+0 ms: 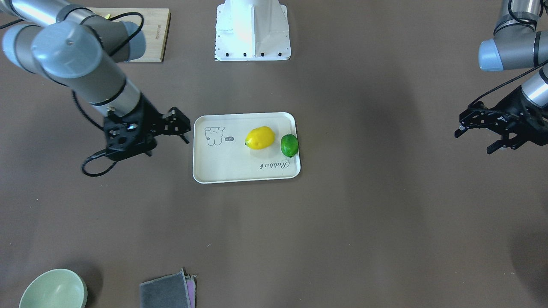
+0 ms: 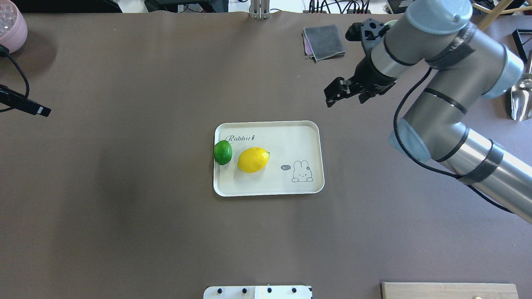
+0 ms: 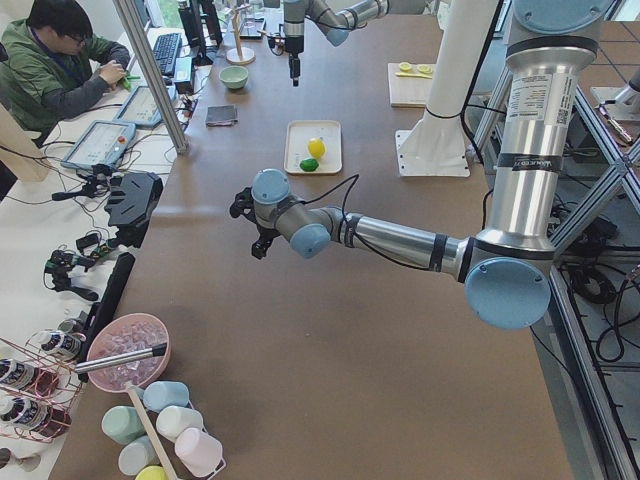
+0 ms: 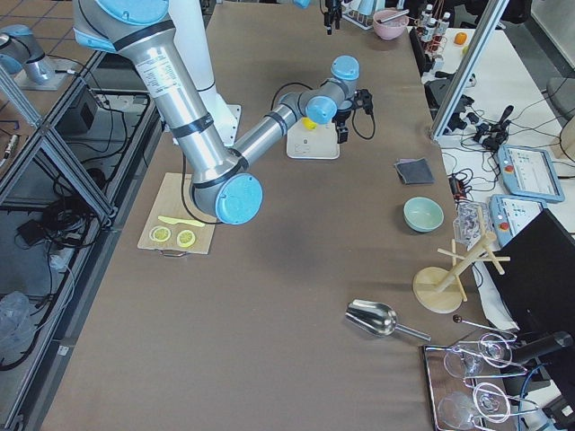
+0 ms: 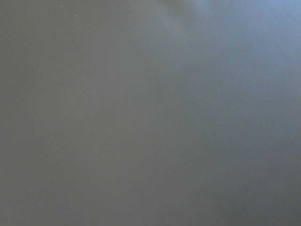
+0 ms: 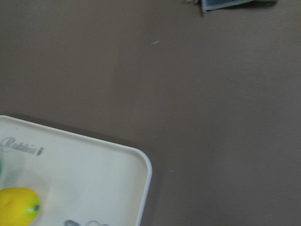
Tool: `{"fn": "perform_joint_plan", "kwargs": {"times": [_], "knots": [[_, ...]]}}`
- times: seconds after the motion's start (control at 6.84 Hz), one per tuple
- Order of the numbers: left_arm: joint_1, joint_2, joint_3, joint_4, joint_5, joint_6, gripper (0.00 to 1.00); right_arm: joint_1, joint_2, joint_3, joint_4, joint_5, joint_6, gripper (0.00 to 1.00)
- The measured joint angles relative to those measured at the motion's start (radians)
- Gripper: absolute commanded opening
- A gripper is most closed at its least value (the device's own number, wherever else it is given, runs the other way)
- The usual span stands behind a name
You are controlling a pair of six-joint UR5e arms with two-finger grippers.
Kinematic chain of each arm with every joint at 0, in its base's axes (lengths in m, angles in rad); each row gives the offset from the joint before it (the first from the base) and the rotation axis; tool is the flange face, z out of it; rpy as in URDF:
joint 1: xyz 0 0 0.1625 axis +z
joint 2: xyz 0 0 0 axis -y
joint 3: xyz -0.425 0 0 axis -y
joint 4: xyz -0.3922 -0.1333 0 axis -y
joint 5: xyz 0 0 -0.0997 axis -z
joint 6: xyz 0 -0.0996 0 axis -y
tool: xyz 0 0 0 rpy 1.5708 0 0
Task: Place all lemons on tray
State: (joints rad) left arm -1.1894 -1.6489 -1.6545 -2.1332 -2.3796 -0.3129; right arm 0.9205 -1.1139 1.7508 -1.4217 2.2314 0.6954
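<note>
The cream-white tray (image 1: 222, 169) lies at the table's middle. The yellow lemon (image 1: 260, 137) lies on it near the middle. The green lemon (image 1: 289, 145) lies at the tray's short edge by the "Rabbit" script, against the rim. Both also show in the overhead view: yellow (image 2: 252, 160), green (image 2: 222, 152), tray (image 2: 299, 137). My right gripper (image 1: 186, 130) is open and empty, raised just beyond the tray's other short edge; it also shows in the overhead view (image 2: 343, 97). My left gripper (image 1: 473, 143) is open and empty, far off over bare table. The right wrist view shows the tray's corner (image 6: 117, 160) and the yellow lemon (image 6: 19, 212).
A wooden cutting board (image 1: 150, 34) lies by the robot's base (image 1: 252, 30), on the right arm's side. A green bowl (image 1: 53, 291) and a folded grey cloth (image 1: 167, 293) sit at the operators' edge. A metal scoop (image 2: 521, 101) and a pink bowl (image 2: 10, 25) lie at the table's ends.
</note>
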Motion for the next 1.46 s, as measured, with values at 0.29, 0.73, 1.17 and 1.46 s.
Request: {"fn": "perform_joint_plan", "kwargs": {"times": [0.29, 0.73, 1.17, 1.46], "knots": [[-0.102, 0.015, 0.02, 0.021, -0.011, 0.069, 0.99, 0.204, -0.214, 0.055, -0.006, 0.027, -0.295, 1.0], [-0.372, -0.014, 0.042, 0.435, -0.014, 0.56, 0.99, 0.511, -0.417, 0.013, -0.019, 0.048, -0.713, 1.0], [-0.498, 0.088, 0.032, 0.642, -0.052, 0.712, 0.99, 0.648, -0.593, -0.096, 0.051, 0.043, -0.904, 1.0], [-0.515, 0.179, 0.032, 0.59, -0.054, 0.714, 0.99, 0.668, -0.624, -0.16, 0.114, 0.061, -0.911, 1.0]]}}
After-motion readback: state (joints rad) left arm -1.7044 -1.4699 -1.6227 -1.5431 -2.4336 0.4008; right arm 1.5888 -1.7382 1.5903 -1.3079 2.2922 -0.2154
